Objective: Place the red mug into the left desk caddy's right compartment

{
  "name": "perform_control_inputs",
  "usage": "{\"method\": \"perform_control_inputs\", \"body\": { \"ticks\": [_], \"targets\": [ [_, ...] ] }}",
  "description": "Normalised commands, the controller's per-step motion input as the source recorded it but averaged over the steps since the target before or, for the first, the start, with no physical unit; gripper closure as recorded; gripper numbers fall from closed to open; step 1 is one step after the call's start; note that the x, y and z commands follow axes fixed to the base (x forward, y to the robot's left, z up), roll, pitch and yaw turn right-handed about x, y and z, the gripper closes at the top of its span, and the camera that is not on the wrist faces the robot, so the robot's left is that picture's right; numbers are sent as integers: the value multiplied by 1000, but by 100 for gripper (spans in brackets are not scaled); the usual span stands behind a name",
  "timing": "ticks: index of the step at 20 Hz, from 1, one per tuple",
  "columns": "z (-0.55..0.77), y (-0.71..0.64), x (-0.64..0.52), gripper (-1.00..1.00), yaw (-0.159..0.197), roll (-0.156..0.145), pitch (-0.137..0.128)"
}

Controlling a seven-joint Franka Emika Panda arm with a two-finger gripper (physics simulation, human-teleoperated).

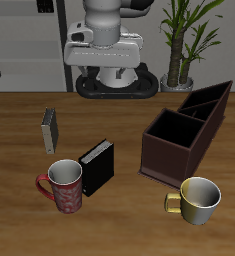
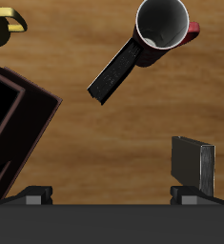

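Note:
The red mug (image 1: 64, 185) with a whitish swirl pattern stands upright near the table's front edge, its handle pointing away from the black box beside it. In the wrist view the red mug (image 2: 163, 24) shows its grey inside. The left desk caddy (image 1: 186, 128) is a long maroon-brown box lying at a slant; its largest square compartment (image 1: 170, 138) is the end nearest the front and is empty. The caddy (image 2: 13, 119) is partly in the wrist view. My gripper (image 1: 116, 80) hangs high near the robot's base, far from the mug. The gripper (image 2: 112, 196) is open and empty.
A small black box (image 1: 97, 167) lies right beside the red mug, between it and the caddy. A grey box (image 1: 51, 128) stands farther back. A yellow-gold mug (image 1: 197, 198) sits in front of the caddy. A potted plant (image 1: 181, 45) stands behind the table.

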Motion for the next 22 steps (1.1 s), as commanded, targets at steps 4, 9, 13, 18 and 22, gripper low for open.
{"method": "perform_control_inputs", "body": {
  "ticks": [4,9,13,18,22],
  "targets": [
    [11,-311,321,-100,-12,-2,26],
    [-10,-380,373,-100,68,19,27],
    [4,-380,306,-100,16,-37,-1],
    [-52,-237,321,-100,-4,-1,7],
    [-39,-149,356,-100,5,8,-5]
  ]
}}
